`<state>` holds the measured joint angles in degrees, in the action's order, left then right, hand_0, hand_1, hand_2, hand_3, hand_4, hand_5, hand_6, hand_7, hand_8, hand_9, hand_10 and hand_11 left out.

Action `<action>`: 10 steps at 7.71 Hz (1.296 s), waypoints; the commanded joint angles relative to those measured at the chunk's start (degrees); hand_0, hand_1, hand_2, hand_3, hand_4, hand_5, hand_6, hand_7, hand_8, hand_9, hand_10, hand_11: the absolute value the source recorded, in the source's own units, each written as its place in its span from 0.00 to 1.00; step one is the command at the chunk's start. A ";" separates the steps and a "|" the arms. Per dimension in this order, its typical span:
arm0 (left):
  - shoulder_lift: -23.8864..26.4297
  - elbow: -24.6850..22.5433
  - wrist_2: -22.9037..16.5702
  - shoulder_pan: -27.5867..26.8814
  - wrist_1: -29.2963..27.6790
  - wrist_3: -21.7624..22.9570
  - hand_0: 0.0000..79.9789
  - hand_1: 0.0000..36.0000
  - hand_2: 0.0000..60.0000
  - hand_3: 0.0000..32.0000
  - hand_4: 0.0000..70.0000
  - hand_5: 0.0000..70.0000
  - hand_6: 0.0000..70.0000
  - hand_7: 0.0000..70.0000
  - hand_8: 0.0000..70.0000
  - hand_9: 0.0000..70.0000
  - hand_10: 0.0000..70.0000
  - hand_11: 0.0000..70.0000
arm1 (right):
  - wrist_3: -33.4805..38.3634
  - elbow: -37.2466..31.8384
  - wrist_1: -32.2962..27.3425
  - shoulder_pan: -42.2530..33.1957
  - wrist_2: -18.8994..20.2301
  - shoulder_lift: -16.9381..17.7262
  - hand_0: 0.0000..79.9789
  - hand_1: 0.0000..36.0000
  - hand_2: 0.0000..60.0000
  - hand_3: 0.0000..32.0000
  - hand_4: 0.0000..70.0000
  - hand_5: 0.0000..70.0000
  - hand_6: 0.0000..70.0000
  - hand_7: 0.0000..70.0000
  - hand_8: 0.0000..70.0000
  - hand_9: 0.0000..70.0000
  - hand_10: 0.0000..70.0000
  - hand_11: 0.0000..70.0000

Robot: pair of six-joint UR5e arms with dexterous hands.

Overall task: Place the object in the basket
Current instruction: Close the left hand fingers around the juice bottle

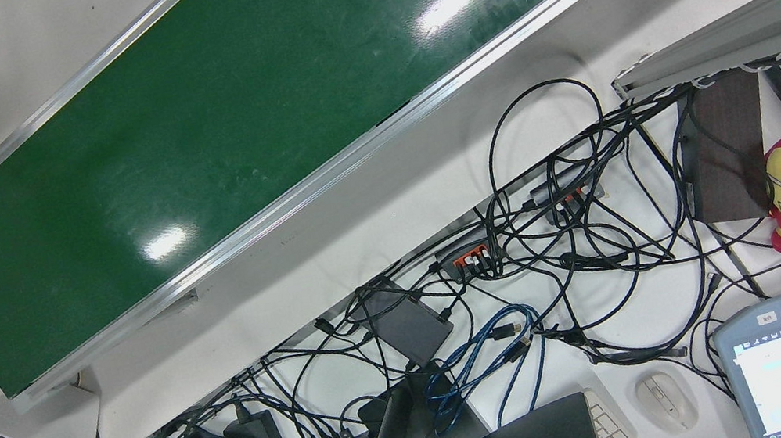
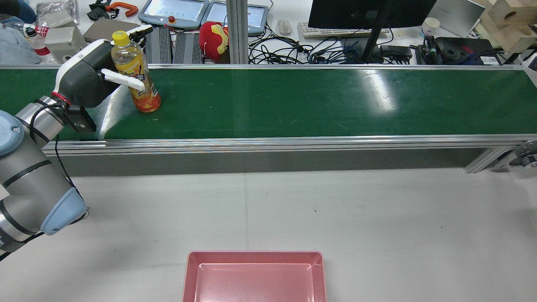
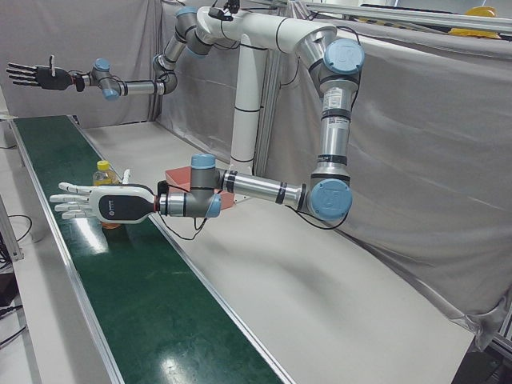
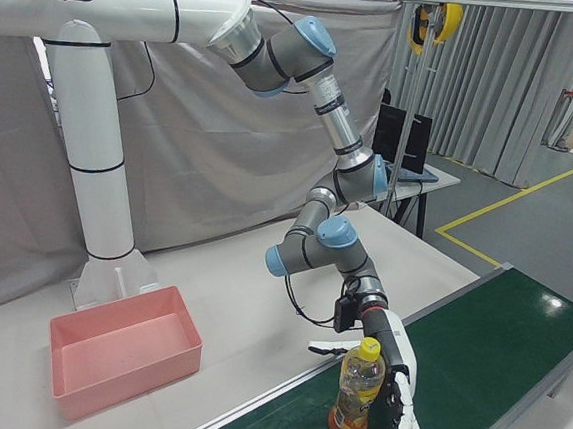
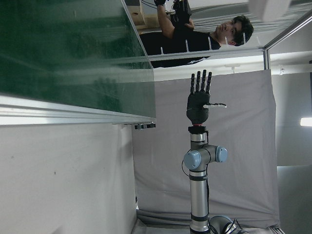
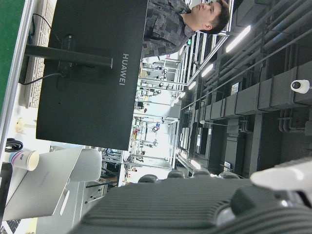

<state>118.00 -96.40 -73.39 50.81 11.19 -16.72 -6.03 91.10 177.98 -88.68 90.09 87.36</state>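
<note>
An orange drink bottle [image 2: 144,94] with a yellow cap stands upright on the green conveyor belt [image 2: 293,100], at its left end. My left hand [image 2: 90,77] is open beside it. The thumb lies across the bottle's near side and the fingers [image 2: 140,31] reach past its far side, straight and not closed. The bottle [image 4: 356,391] and left hand [image 4: 397,380] also show in the right-front view. My right hand [image 3: 36,76] is open and empty, raised high at the belt's far end. The pink basket [image 2: 256,255] sits empty on the table near the robot.
The grey table [image 2: 377,209] lies between the belt and the basket. Behind the belt are monitors, cables, a red plush toy [image 2: 214,40] and teach pendants. Grey curtains [image 3: 416,160] surround the station.
</note>
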 commanded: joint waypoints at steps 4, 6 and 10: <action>0.82 -0.28 -0.09 0.08 4.09 0.28 1.00 0.50 0.00 0.00 0.89 0.84 0.06 0.17 0.20 0.31 0.45 0.67 | -0.03 0.05 0.00 0.00 -0.09 0.00 0.00 0.00 0.00 0.00 0.00 0.00 0.00 0.00 0.00 0.00 0.00 0.00; 0.82 -0.28 -0.35 0.08 4.98 0.20 1.00 0.70 0.69 0.00 1.00 1.00 1.00 0.87 1.00 1.00 1.00 1.00 | -0.03 0.05 0.00 0.00 0.00 0.00 0.00 0.00 0.00 0.00 0.00 0.00 0.00 0.00 0.00 0.00 0.00 0.00; 0.74 -2.20 -0.61 0.08 6.29 0.28 0.74 0.67 1.00 0.00 1.00 1.00 1.00 1.00 1.00 1.00 0.98 1.00 | 0.06 0.13 0.00 -0.09 0.00 0.00 0.00 0.00 0.00 0.00 0.00 0.00 0.00 0.00 0.00 0.00 0.00 0.00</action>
<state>118.89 -97.01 -73.91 50.89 16.51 -16.49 -6.06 91.18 177.98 -88.68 90.09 87.36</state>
